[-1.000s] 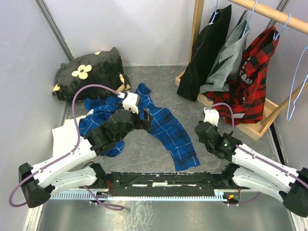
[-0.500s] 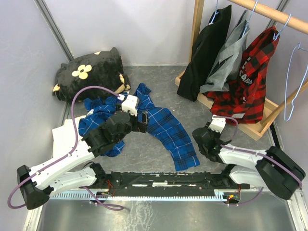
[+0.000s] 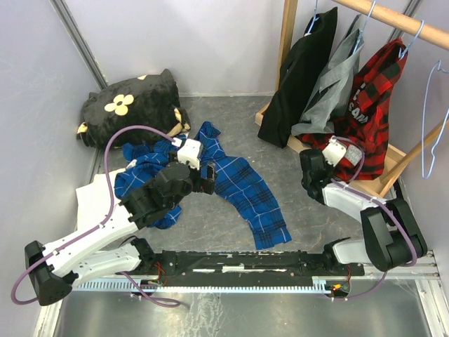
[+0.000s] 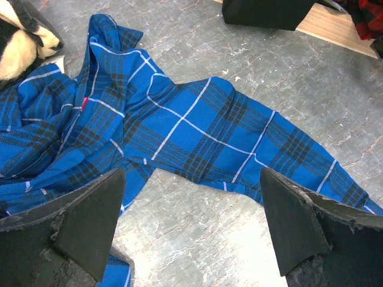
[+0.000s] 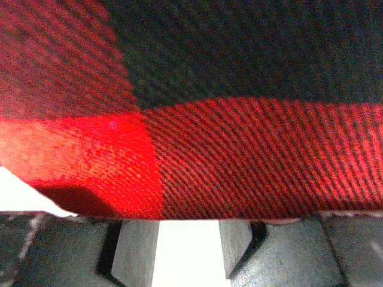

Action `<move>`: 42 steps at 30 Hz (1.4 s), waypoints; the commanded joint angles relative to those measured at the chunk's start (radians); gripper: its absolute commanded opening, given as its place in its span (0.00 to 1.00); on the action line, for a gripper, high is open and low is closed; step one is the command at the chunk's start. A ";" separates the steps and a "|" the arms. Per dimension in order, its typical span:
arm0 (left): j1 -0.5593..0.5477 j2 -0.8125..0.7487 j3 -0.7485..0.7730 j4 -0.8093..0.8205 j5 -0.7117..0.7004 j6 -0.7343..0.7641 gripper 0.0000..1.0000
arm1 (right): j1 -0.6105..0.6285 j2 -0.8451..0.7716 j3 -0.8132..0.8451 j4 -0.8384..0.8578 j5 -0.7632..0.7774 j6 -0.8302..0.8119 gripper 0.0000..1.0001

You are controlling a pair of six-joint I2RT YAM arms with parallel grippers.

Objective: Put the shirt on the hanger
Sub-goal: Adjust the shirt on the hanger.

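The red-and-black plaid shirt (image 3: 365, 123) hangs at the right end of the wooden rail (image 3: 393, 17), white block letters showing down its front; its top meets a light-blue wire hanger (image 3: 418, 31) hooked over the rail; its lower hem drapes down onto the rack's wooden base (image 3: 368, 188).

The right gripper (image 3: 342, 151) is pushed up against that hem, its arm folded back tightly toward the near edge of the table; in the right wrist view the plaid cloth (image 5: 239, 149) fills nearly the whole picture, its edge lying across just above the grey fingers (image 5: 137, 254); the right gripper (image 5: 188, 251) shows a bright gap between them, but I cannot tell whether the jaws pinch the fabric or only stand before it.

A grey garment (image 3: 335, 81) hangs just left of the shirt, a black garment (image 3: 302, 77) left of that; a second, empty hanger (image 3: 426, 133) dangles at the far right edge.

Well apart, on the grey table (image 3: 280, 126), a blue plaid shirt (image 3: 242, 189) lies spread and crumpled; the left gripper (image 3: 208, 175) hovers over it, and in the left wrist view its jaws (image 4: 191, 176) stand spread wide, both black fingers (image 4: 90, 221) clear of the blue cloth (image 4: 197, 131), nothing between them; a black cushion with pale flowers (image 3: 130, 105) sits in the far left corner; a white sheet (image 3: 91, 200) lies under the left arm.
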 commanded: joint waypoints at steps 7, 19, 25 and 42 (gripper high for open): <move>0.005 -0.023 -0.003 0.021 -0.035 0.046 1.00 | -0.153 0.085 0.277 -0.215 -0.093 -0.151 0.44; 0.004 -0.035 -0.007 0.025 -0.041 0.047 1.00 | -0.300 0.248 0.456 -0.212 -0.003 -0.464 0.45; 0.005 -0.035 -0.007 0.028 -0.045 0.049 1.00 | -0.392 0.268 0.512 -0.211 0.020 -0.551 0.45; 0.011 -0.032 -0.007 0.031 -0.037 0.052 1.00 | -0.344 0.014 0.287 -0.100 -0.492 -0.399 0.75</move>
